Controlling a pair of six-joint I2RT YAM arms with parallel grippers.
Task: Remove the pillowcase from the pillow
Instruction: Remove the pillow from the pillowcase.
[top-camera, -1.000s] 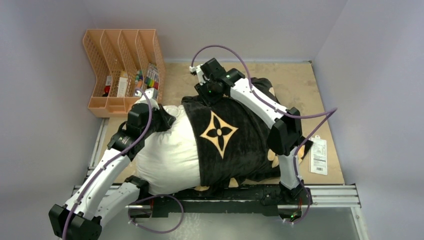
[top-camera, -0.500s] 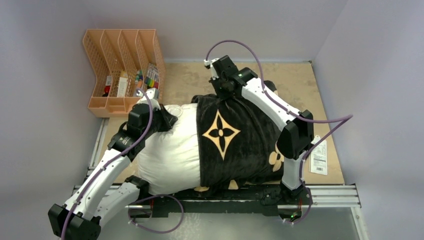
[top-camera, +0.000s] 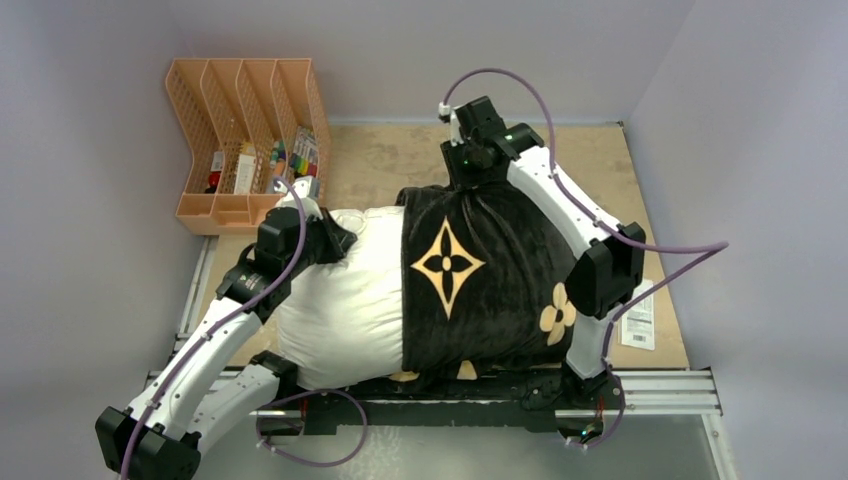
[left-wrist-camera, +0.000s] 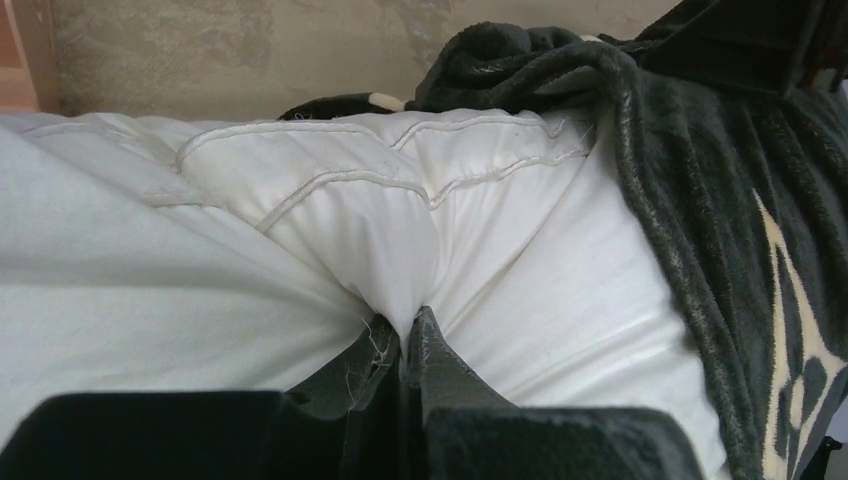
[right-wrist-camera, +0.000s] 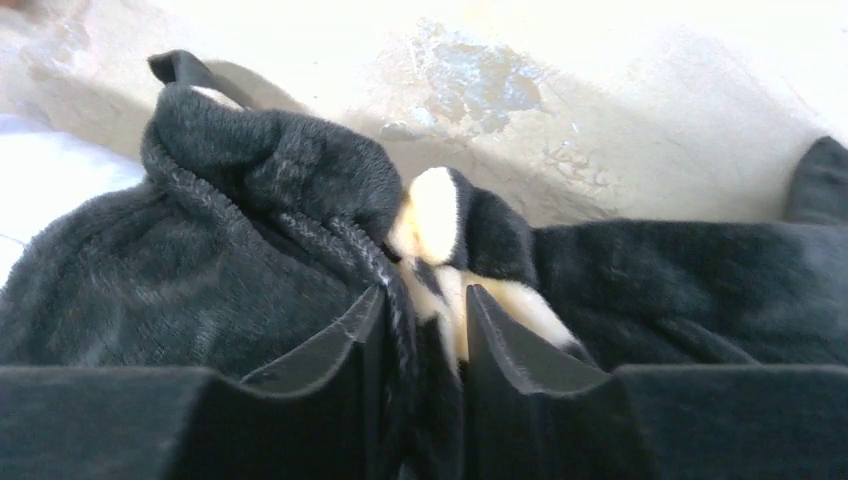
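Observation:
The white pillow (top-camera: 340, 300) lies across the table with its left half bare. The black pillowcase (top-camera: 490, 290), printed with a tan four-point star, covers its right half. My left gripper (left-wrist-camera: 408, 322) is shut on a pinch of the pillow (left-wrist-camera: 330, 230) near its seamed far-left corner. In the top view that gripper (top-camera: 318, 232) is partly hidden under the wrist. My right gripper (right-wrist-camera: 420, 300) is shut on a bunched fold of the pillowcase (right-wrist-camera: 250, 230) at its far edge, below the wrist (top-camera: 478, 150).
An orange file rack (top-camera: 245, 140) with small items stands at the far left. A white packet (top-camera: 637, 325) lies at the table's right edge. Bare wooden tabletop (top-camera: 380, 160) shows behind the pillow. Grey walls close in on three sides.
My right gripper closed on the pillowcase's far edge and pulled it to the right, baring more white pillow. The left gripper kept its hold in place.

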